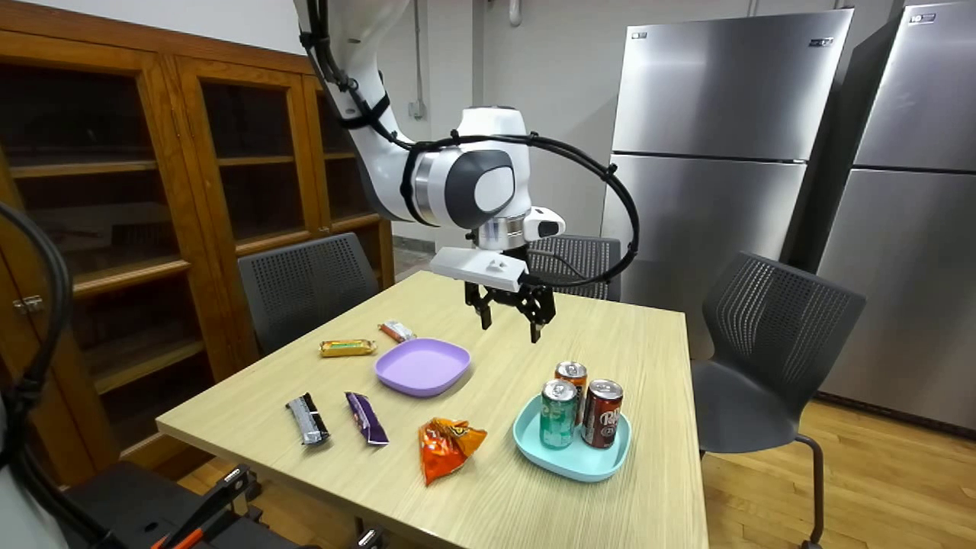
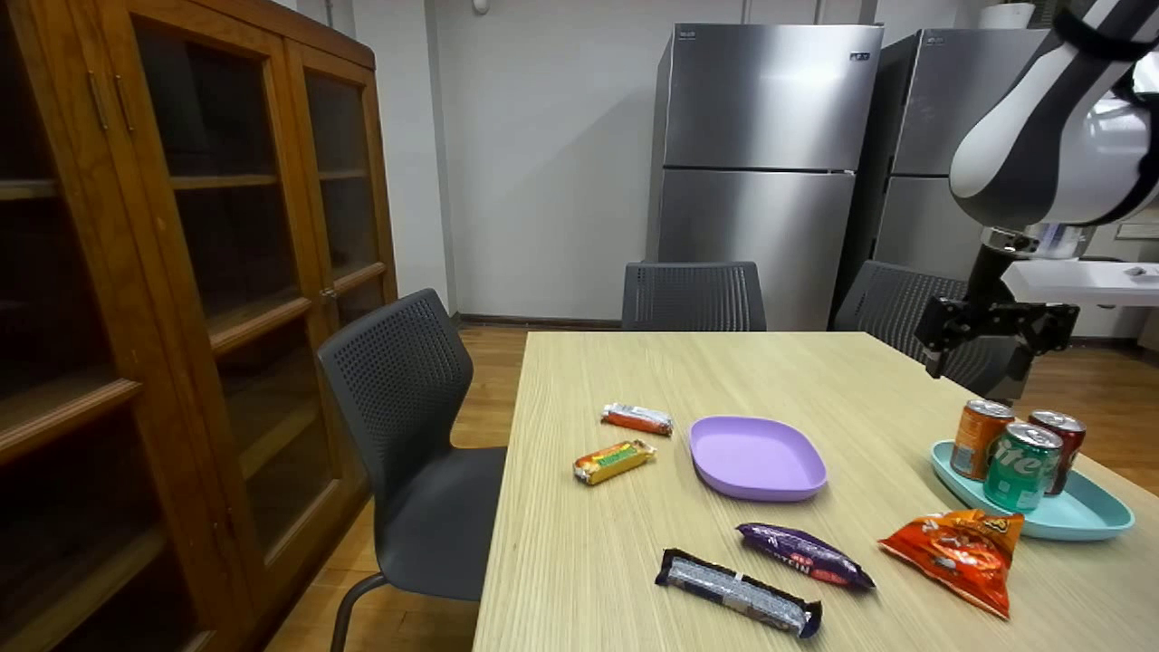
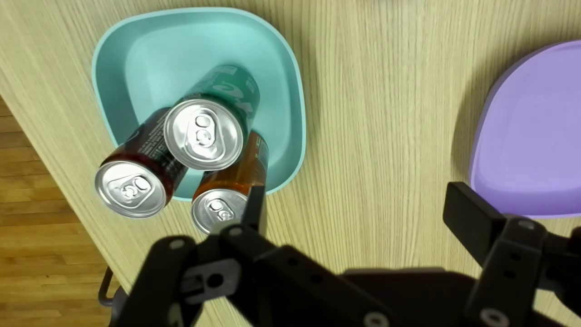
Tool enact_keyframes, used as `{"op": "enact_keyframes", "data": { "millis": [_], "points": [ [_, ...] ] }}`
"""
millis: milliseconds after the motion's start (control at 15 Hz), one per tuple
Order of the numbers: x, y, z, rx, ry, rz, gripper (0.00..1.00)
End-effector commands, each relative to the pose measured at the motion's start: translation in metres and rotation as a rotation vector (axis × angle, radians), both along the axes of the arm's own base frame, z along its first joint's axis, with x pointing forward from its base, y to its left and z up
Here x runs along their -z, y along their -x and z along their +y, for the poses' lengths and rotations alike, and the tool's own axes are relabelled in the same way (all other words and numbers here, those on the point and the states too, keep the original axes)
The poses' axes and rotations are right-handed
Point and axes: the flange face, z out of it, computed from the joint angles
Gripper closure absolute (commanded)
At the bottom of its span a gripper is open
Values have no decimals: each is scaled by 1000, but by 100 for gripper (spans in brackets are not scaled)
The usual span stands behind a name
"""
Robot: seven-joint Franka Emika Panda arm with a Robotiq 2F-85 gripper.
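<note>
A pale wood-grained table (image 1: 629, 343) stood beneath the black two-fingered gripper (image 1: 510, 326) in an exterior view, its jaws spread wide. In an exterior view, an orange metal can (image 2: 974, 444), a green metal can (image 2: 1021, 471) and a dark-red metal can (image 2: 1072, 448) stood upright below the gripper on a shallow teal plate (image 2: 1091, 513). In the wrist view, one jaw partly hid the orange can; a shallow purple plate (image 3: 535, 136) lay beside the other.

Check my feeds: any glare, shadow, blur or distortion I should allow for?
Wrist view: the Sprite can, Dr Pepper can and orange can look tilted, probably by perspective, since both exterior views show them upright; a shadow edges the purple plate; the fingers look dark, slightly soft. Both exterior views: glare on a stainless-steel refrigerator, and the glass-door wooden cabinet is dark inside.
</note>
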Motion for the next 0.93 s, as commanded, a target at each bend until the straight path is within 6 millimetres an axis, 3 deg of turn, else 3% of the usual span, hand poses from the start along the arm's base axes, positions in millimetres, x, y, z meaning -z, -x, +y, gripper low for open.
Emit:
{"op": "enact_keyframes", "data": {
  "millis": [0,400,867],
  "points": [
    [-9,7,5,-12,2,3,0],
    [-11,6,20,-53,-4,-5,0],
    [-13,2,77,-188,-18,-10,0]
  ]
}}
